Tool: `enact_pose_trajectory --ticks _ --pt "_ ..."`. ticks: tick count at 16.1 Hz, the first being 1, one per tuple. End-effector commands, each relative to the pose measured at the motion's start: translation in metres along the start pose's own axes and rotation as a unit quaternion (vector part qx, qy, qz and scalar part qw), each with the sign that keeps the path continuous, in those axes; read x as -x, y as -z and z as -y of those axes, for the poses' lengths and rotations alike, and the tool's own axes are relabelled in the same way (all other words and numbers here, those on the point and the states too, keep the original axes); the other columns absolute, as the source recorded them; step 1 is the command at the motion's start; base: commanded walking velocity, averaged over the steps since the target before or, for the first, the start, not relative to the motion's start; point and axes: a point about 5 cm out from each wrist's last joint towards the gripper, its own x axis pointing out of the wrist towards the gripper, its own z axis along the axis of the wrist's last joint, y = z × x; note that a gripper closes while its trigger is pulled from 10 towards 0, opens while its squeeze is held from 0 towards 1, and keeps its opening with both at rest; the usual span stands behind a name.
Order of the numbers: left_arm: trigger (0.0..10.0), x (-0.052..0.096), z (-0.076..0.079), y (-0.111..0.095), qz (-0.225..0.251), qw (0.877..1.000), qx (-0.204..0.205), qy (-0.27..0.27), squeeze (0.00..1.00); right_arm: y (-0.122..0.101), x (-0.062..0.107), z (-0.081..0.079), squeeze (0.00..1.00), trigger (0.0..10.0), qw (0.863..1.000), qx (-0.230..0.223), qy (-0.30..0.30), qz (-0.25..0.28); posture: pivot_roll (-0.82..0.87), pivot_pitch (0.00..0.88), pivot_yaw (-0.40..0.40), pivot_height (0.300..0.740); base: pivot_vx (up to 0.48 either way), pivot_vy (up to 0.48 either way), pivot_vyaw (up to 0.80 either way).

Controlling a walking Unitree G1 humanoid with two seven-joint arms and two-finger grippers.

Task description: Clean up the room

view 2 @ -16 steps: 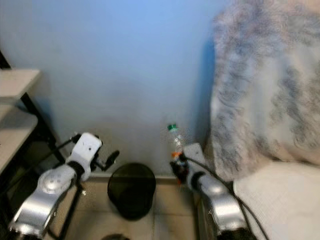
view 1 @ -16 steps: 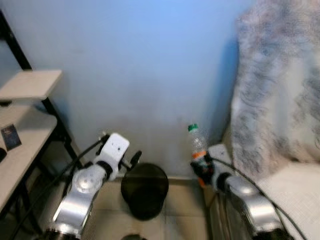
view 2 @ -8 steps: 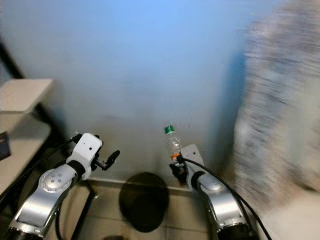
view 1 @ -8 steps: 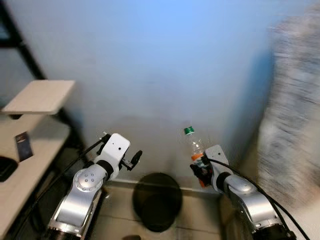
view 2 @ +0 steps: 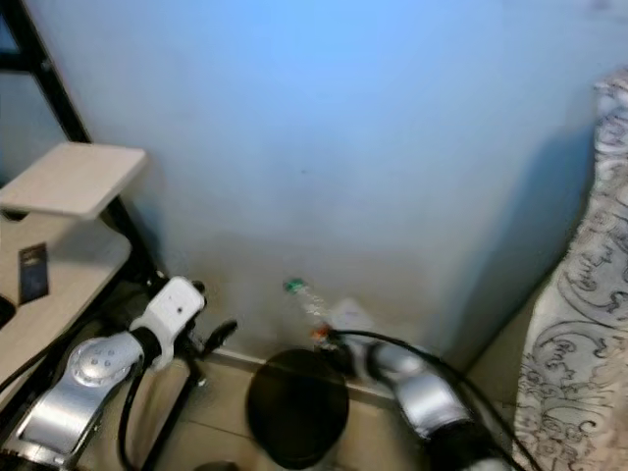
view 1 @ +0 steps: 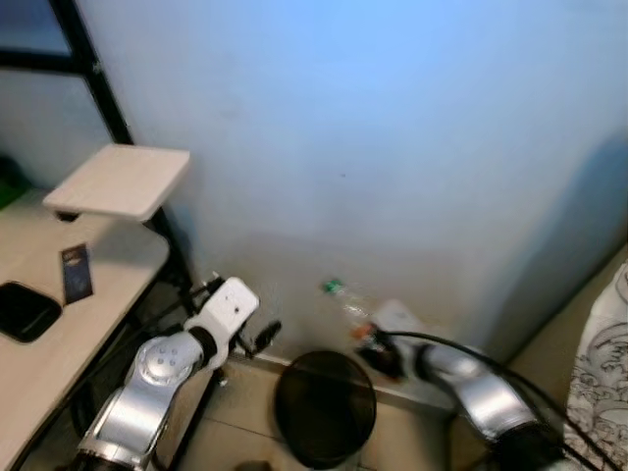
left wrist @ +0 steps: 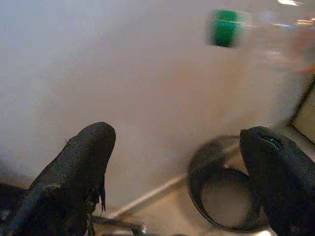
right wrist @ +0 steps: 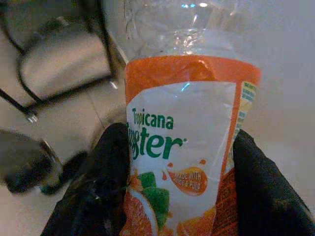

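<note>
The right gripper (right wrist: 177, 196) clamps a clear bottle (right wrist: 189, 147), tilting it above the black bin (view 1: 326, 407), though motion blur softens it. The left gripper (left wrist: 184, 172), fingers spread, reaches toward the wall (view 1: 392, 128).

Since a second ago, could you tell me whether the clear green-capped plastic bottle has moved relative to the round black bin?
Yes. The clear green-capped bottle, in the right gripper, has tipped leftward and now sits above the black bin's rim.

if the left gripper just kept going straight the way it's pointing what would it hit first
Probably the pale blue wall: the open left gripper aims at it, just above the baseboard. The black trash bin lies slightly aside of that line, though depth is hard to judge.
</note>
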Motion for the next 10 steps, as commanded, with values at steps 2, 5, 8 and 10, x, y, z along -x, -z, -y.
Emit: enact_pose_trajectory --ticks 2,5,8,10 --pt "10.0 0.004 0.010 0.006 -0.013 0.997 -0.005 0.077 0.00 0.006 -0.013 0.004 0.00 10.0 0.999 0.011 0.034 -0.035 0.06 0.000 0.034 0.740 0.000 0.000 0.00" --pt "10.0 0.009 0.012 0.011 -0.030 0.990 -0.002 0.136 0.00 0.007 -0.026 0.005 0.00 10.0 0.996 0.023 0.053 -0.069 0.07 0.000 0.033 0.740 0.000 0.000 0.00" --pt "10.0 0.011 0.010 0.013 -0.038 0.988 -0.010 0.147 0.00 0.004 -0.032 0.004 0.00 10.0 0.995 0.025 0.055 -0.081 0.06 0.000 0.039 0.740 0.000 0.000 0.00" --pt "10.0 0.012 0.010 0.012 -0.037 0.988 -0.011 0.152 0.00 0.005 -0.034 0.003 1.00 10.0 0.995 0.020 0.047 -0.086 0.06 0.000 0.043 0.740 0.000 0.000 0.00"
